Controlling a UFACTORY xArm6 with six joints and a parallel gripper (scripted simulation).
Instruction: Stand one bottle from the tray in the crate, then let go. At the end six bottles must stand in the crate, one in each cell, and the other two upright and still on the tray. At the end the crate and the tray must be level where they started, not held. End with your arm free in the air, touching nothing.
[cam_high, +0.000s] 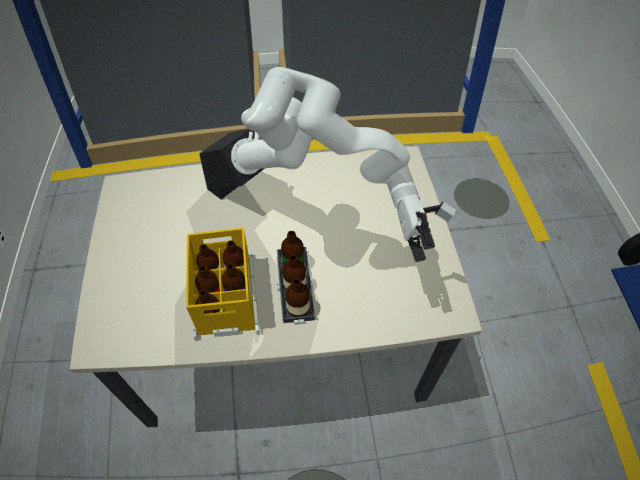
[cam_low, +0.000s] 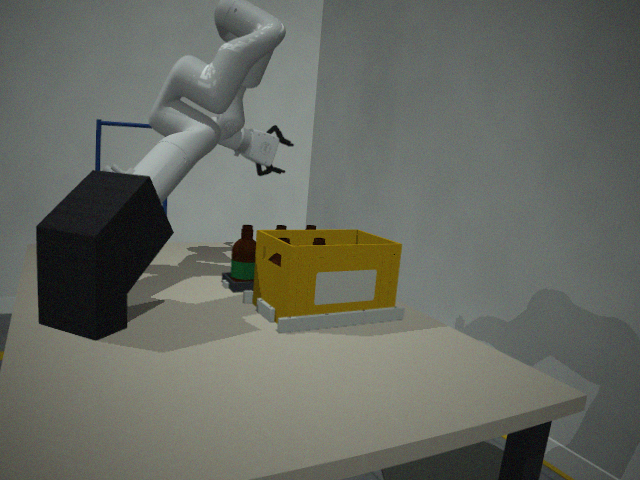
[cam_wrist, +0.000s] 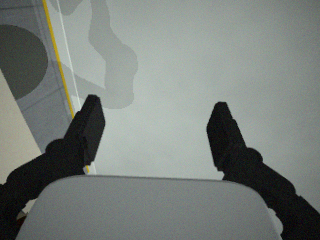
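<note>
A yellow crate (cam_high: 219, 276) stands on the table's left half, with several brown bottles (cam_high: 206, 256) upright in its cells; the front right cell (cam_high: 235, 305) looks empty. It also shows in the exterior view (cam_low: 327, 272). Right beside it a dark tray (cam_high: 295, 286) holds three brown bottles (cam_high: 292, 245) (cam_high: 294, 269) (cam_high: 297, 298) upright in a row. My gripper (cam_high: 419, 245) is open and empty, high above the table's right edge, far from the tray. It also shows in the exterior view (cam_low: 273, 149). The wrist view shows my fingers against the grey wall, with some floor and a bit of the table at the left.
The arm's black base block (cam_high: 225, 165) stands at the table's back, behind the crate. White stops (cam_low: 336, 317) edge the crate's foot. The table's right edge (cam_high: 454, 248) lies under the gripper.
</note>
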